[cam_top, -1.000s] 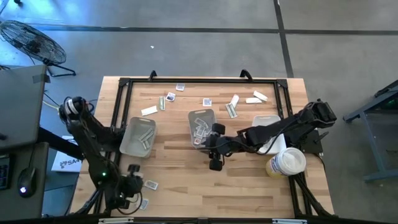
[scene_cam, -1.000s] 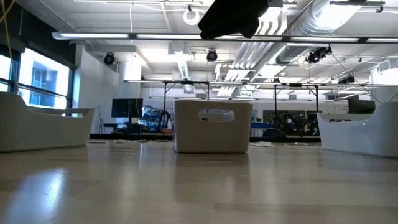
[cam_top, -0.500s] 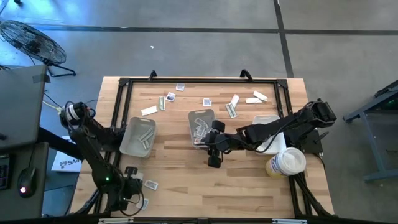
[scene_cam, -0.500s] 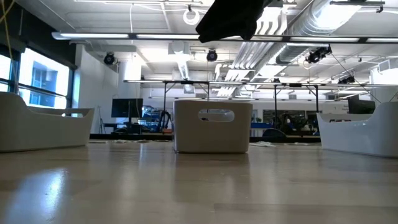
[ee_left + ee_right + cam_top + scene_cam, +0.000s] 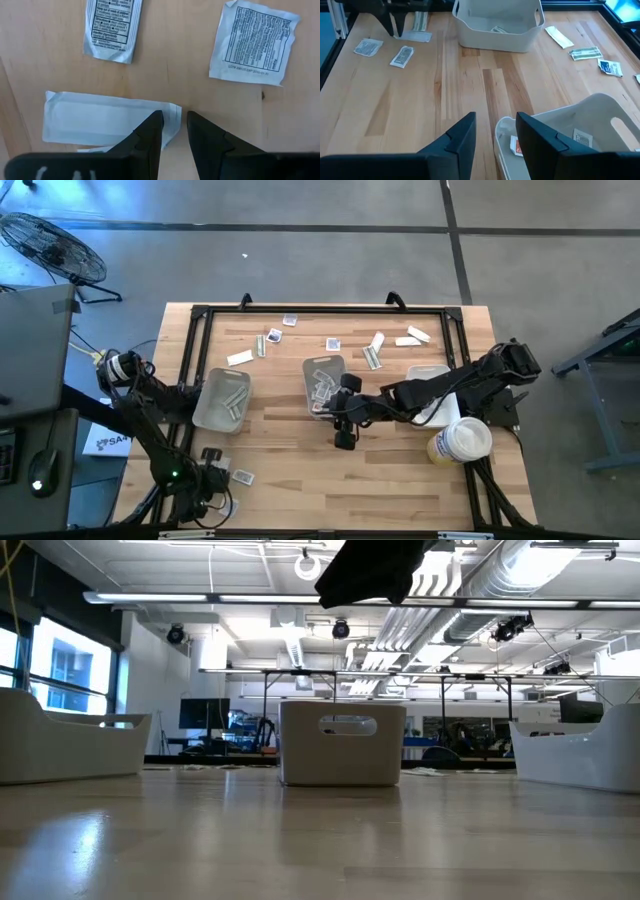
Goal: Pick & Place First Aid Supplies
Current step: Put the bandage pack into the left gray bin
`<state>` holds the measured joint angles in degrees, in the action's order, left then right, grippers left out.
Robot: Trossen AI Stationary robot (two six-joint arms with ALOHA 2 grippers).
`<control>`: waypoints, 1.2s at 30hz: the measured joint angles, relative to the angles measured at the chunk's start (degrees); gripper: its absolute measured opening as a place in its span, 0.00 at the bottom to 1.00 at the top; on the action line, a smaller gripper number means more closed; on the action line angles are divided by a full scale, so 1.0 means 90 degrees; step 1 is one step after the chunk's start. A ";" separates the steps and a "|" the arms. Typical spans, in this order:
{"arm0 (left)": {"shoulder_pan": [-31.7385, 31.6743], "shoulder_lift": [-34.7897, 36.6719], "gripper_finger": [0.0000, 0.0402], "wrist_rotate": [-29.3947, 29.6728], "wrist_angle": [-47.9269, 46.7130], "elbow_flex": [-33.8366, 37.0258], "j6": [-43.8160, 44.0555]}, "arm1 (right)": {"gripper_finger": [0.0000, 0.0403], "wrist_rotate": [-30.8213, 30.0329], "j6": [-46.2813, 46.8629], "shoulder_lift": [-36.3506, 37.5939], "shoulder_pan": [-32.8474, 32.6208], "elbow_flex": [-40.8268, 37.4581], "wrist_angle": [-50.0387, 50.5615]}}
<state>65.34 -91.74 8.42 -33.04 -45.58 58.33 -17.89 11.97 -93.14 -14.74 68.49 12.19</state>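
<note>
My left gripper (image 5: 212, 470) hangs over the table's near left corner, fingers a narrow gap apart, pointing down at one end of a plain white oblong wrapper (image 5: 102, 116). Two square sachets with dark print (image 5: 113, 27) (image 5: 255, 42) lie flat beside it. My right gripper (image 5: 344, 440) is open in mid-table, just near of the middle tray (image 5: 312, 372), which holds several sachets (image 5: 580, 135). More packets (image 5: 373, 352) lie scattered along the far edge. The left tray (image 5: 206, 402) holds green-white strips. My left gripper comes at the white wrapper's end (image 5: 172, 114) from above, pointing down. One finger (image 5: 150, 132) stands over that end, the other (image 5: 202, 132) just past it on bare wood. The wrapper lies flat on the table. Whether the fingers touch it, I cannot tell.
A third, white tray (image 5: 428, 374) and a big round tub with a yellow label (image 5: 460, 440) stand at the table's right side under my right arm. A black frame (image 5: 320, 310) runs round the far and side edges. Bare wood lies between the two grippers.
My right gripper has kept almost still near the middle tray. My left arm's raised elbow has sunk slightly toward the near edge, while its gripper has stayed over the packets at the near left corner.
</note>
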 joint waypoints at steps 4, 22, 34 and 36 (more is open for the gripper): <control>0.0003 -0.0011 0.18 0.0093 -0.0010 0.0007 -0.0109 | 0.33 0.0002 0.0000 0.0000 0.0000 0.0000 0.0000; -0.0020 -0.0078 0.00 0.0833 -0.0865 -0.0467 -0.0323 | 0.33 0.0028 -0.0046 0.0000 0.0000 0.0000 -0.0040; -0.0455 0.0021 0.00 0.1669 -0.4405 -0.2513 -0.0351 | 0.33 0.0137 -0.0052 0.0000 -0.0005 0.0000 -0.0102; -0.0599 0.0075 0.00 0.1916 -0.4995 -0.2776 -0.0146 | 0.33 0.0194 -0.0066 0.0002 -0.0005 0.0000 -0.0100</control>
<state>59.95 -91.06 25.67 -77.99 -70.57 57.01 -16.14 11.38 -93.12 -14.79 68.49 11.29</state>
